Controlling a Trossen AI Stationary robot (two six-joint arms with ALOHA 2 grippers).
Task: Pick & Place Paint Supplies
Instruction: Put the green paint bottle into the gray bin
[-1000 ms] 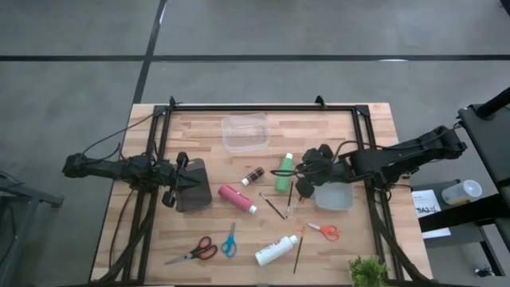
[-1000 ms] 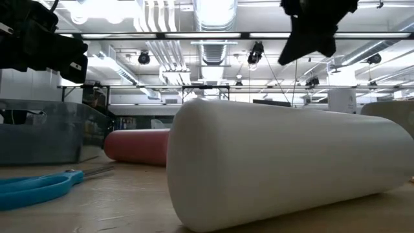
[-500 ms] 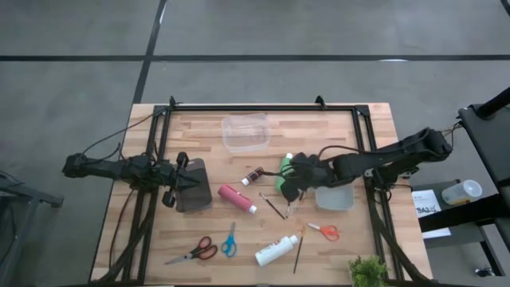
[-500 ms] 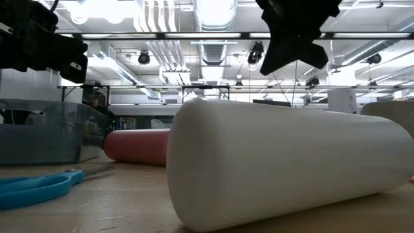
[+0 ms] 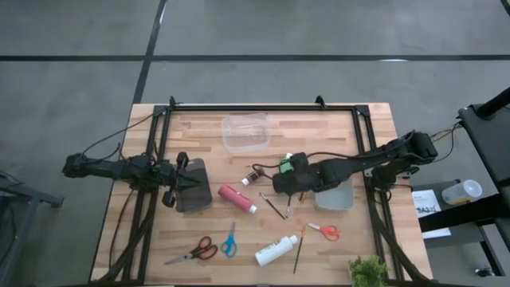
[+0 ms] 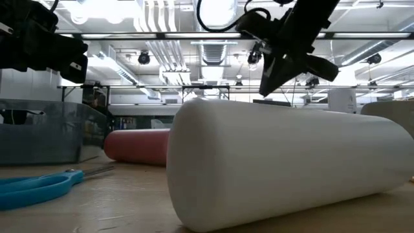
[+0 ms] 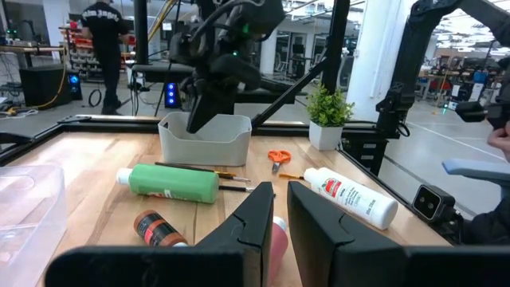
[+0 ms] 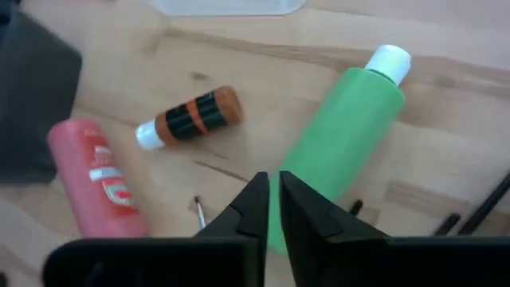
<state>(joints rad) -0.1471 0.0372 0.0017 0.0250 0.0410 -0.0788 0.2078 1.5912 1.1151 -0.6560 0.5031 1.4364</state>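
The green paint bottle (image 5: 284, 165) (image 8: 343, 135) lies on its side mid-table. My right gripper (image 5: 279, 185) (image 8: 271, 182) hovers shut just above its lower body without touching. Around it lie the tiny brown bottle (image 5: 253, 175) (image 8: 191, 115), the red bottle (image 5: 235, 197) (image 8: 96, 179) and thin brushes (image 5: 273, 206). The white bottle (image 5: 276, 250) (image 6: 284, 162) and another brush (image 5: 298, 253) lie toward the near edge. My left gripper (image 5: 188, 181) (image 7: 280, 199) waits slightly open at the table's left, over a dark bin (image 5: 199, 199).
A grey bin (image 5: 335, 196) sits right of the green bottle, and a clear tub (image 5: 245, 131) sits toward the far edge. Red scissors (image 5: 193, 252), blue scissors (image 5: 229, 239) and orange scissors (image 5: 323, 231) lie near the front. A small plant (image 5: 368, 271) stands at the near right corner.
My right gripper has travelled toward the table's left, from beside the grey bin to a spot over the green bottle, and has come slightly lower. The bottles and brushes have stayed where they were.
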